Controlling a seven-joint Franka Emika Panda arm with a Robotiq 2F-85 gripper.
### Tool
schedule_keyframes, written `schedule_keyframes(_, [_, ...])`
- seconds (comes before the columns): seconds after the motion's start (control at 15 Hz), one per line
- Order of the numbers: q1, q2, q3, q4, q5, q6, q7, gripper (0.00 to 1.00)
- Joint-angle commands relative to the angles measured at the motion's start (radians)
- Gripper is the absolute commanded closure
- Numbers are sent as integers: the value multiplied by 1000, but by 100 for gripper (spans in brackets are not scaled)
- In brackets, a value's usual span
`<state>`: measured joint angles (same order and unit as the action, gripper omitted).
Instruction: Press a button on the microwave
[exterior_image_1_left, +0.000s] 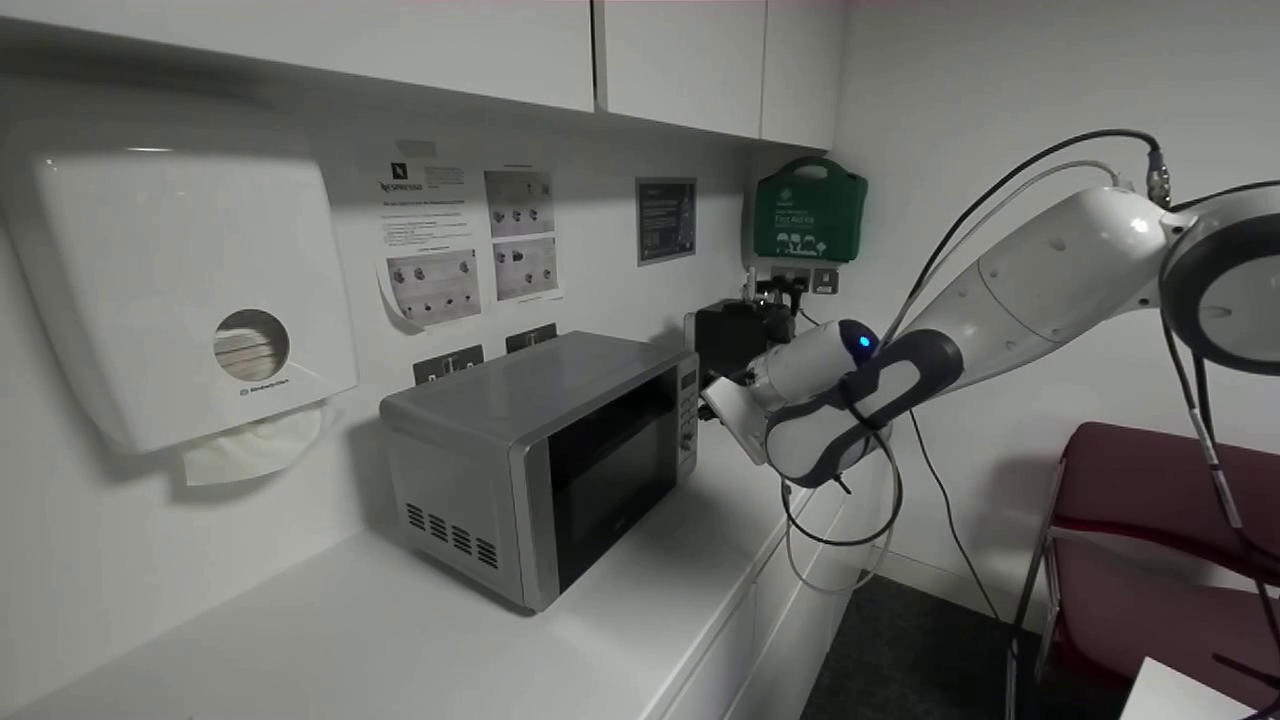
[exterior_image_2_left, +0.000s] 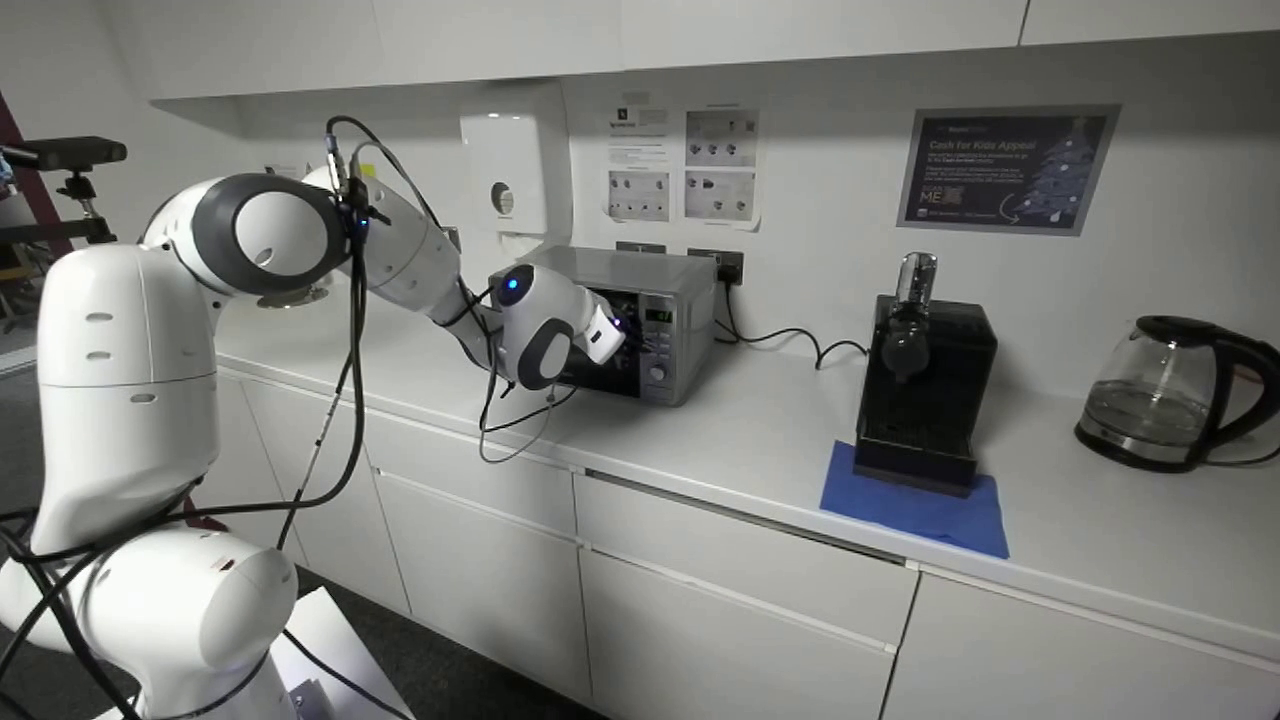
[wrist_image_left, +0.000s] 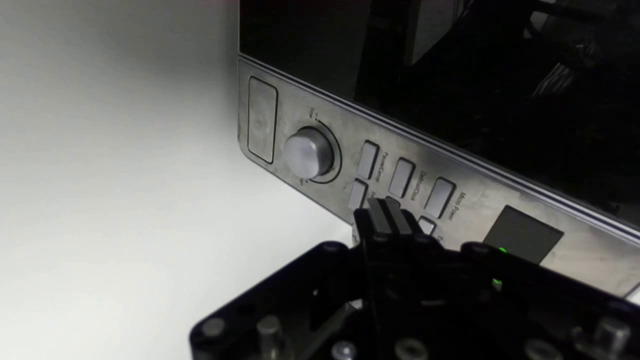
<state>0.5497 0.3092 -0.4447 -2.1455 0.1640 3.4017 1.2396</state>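
Observation:
The microwave (exterior_image_1_left: 455, 440) is a silver-grey box with a dark glass door on the white counter; it also shows in an exterior view (exterior_image_2_left: 700, 315) behind my hand. In the wrist view its control panel (wrist_image_left: 290, 115) has a round knob (wrist_image_left: 308, 153), a Pause/Cancel button (wrist_image_left: 368, 160), a Defrost/Clock button (wrist_image_left: 401, 178), a Micro Power button (wrist_image_left: 440, 198) and a partly hidden display (wrist_image_left: 522, 232). My gripper (wrist_image_left: 383, 201) is shut and empty. Its fingertips point at the lower row of buttons and cover part of it. I cannot tell whether they touch the panel.
A black coffee machine (exterior_image_2_left: 920, 400) on a blue cloth (exterior_image_2_left: 985, 515) and a glass kettle (exterior_image_2_left: 1150, 400) stand along the counter. A white wall dispenser (exterior_image_1_left: 180, 280) hangs beside the microwave. Wall cupboards (exterior_image_1_left: 690, 60) overhang the counter. Cables loop below my wrist.

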Motion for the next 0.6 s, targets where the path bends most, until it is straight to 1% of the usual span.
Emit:
schedule_keyframes(0.0, [13,14,-23,28,3,-13,-13,100])
schedule_keyframes(0.53, [12,50,-23,66,2,-23,-11,100])
